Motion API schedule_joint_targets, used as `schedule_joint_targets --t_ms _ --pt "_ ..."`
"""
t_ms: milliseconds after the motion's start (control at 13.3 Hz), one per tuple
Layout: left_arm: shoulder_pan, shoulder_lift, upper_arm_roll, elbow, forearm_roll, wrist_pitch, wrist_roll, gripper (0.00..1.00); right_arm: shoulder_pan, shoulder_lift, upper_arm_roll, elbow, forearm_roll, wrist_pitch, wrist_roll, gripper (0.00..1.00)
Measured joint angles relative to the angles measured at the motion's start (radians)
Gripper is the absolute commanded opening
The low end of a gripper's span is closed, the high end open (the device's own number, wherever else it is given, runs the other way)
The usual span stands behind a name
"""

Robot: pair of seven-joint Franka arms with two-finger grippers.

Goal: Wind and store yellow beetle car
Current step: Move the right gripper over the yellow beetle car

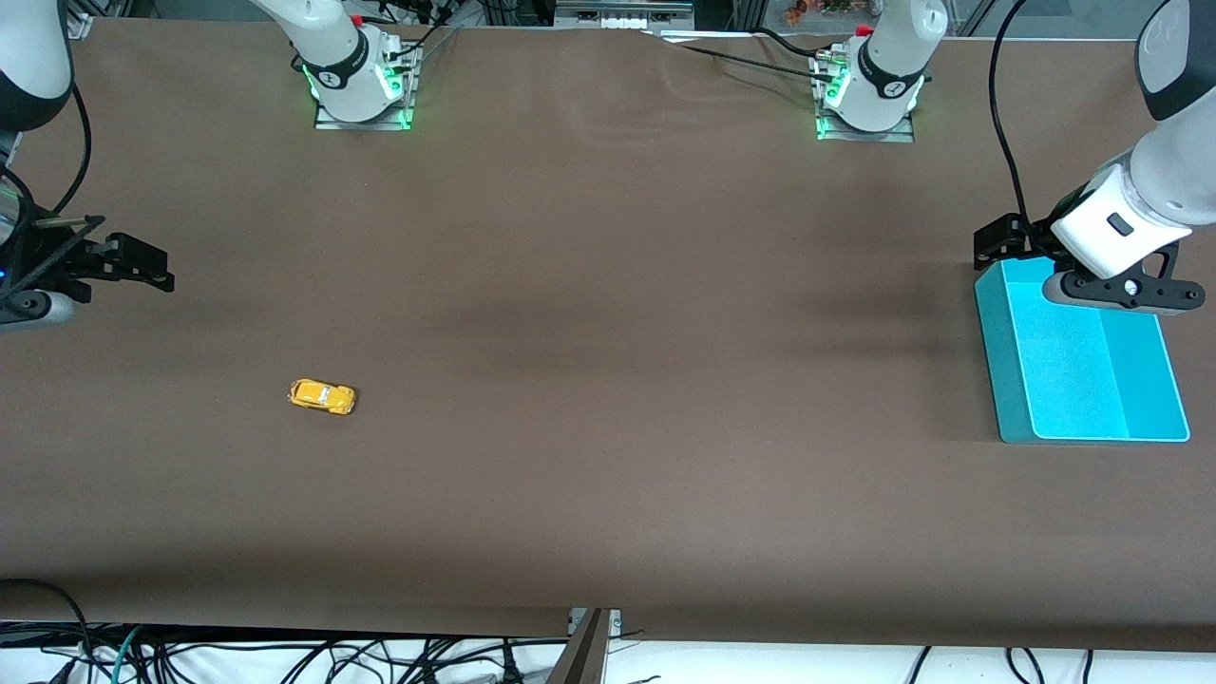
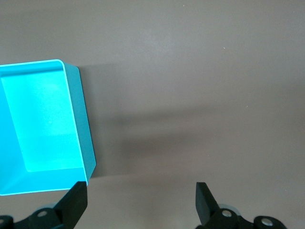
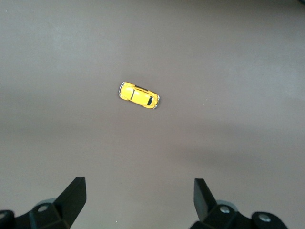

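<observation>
Car [image 1: 322, 396]: on its wheels on the bare desk [image 1: 608, 380], toward the right arm's end, alone and well apart from the bin.
Bin [image 1: 1083, 361]: turquoise, at the left arm's end of the desk.
Right gripper [image 3: 138, 200]: in the air at the right arm's end, fingers spread and holding nothing; its wrist view shows the car's roof and dark windows.
Left gripper [image 2: 141, 202]: over the bin's edge, released; its wrist view shows much of the bin, not the car.

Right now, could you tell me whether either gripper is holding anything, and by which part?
Nothing is held. The right gripper and left gripper are both open and empty; the car sits untouched on the table.
</observation>
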Motion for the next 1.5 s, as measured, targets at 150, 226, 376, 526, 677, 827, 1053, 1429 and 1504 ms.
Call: schedule_joint_targets --t_ms 150,226,376,526,677,827,1053,1429,1504 --pt "0.000 0.000 0.000 0.000 0.000 0.000 0.000 1.00 0.003 0.023 0.002 -0.001 0.000 -0.013 0.000 1.00" --pt "0.000 0.000 0.000 0.000 0.000 0.000 0.000 1.00 0.007 0.035 0.002 -0.002 0.000 -0.022 0.000 1.00" --pt "0.000 0.000 0.000 0.000 0.000 0.000 0.000 1.00 0.015 0.065 0.006 -0.008 -0.001 -0.036 -0.044 1.00" --pt "0.000 0.000 0.000 0.000 0.000 0.000 0.000 1.00 0.022 0.102 0.008 -0.012 -0.024 -0.033 -0.149 1.00" --pt "0.000 0.000 0.000 0.000 0.000 0.000 0.000 1.00 0.039 0.141 0.010 -0.013 -0.062 0.002 -0.259 1.00" --pt "0.000 0.001 0.000 0.000 0.000 0.000 0.000 1.00 0.066 0.170 0.011 -0.014 -0.086 0.031 -0.353 1.00" --pt "0.001 0.001 0.000 0.000 0.000 0.000 0.000 1.00 0.089 0.211 0.011 -0.018 -0.093 0.086 -0.465 1.00" --pt "0.001 0.002 0.001 0.000 0.000 0.000 0.000 1.00 0.082 0.323 0.011 -0.051 -0.074 0.275 -0.734 1.00" --pt "0.001 0.002 0.001 0.000 0.000 0.000 0.000 1.00 0.079 0.341 0.011 -0.078 -0.061 0.339 -0.785 1.00"
